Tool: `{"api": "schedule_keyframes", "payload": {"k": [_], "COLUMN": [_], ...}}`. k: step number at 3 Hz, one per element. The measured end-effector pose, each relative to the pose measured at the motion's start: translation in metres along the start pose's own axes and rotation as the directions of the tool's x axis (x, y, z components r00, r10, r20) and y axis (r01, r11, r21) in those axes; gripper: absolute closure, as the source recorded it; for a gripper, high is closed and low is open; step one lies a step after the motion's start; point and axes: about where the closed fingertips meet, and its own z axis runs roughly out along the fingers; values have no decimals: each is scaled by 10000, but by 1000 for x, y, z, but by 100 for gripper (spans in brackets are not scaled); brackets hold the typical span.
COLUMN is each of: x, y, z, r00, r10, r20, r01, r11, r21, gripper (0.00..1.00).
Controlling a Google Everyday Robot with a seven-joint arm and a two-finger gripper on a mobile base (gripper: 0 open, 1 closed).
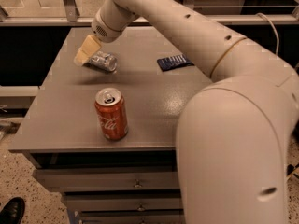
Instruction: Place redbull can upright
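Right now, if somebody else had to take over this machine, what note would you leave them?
The gripper is over the table's far-left part, at the left end of the redbull can; it's open.
That can lies on its side.
The Coca-Cola can stands near the front; the dark-blue packet lies farther back.
Nothing finished.
Left: grasp the redbull can, stand it upright, release.
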Motion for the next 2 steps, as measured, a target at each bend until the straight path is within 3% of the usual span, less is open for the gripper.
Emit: {"api": "schedule_keyframes", "payload": {"k": [1,2], "x": [-7,-4], "y": [-2,-5], "z": [42,63], "r00": [9939,9801], "r10": [-338,-572], "r20": [-1053,-1901], "r01": [350,600], "r11": [9993,9982], "r21": [99,89], "gripper": [0,3]}}
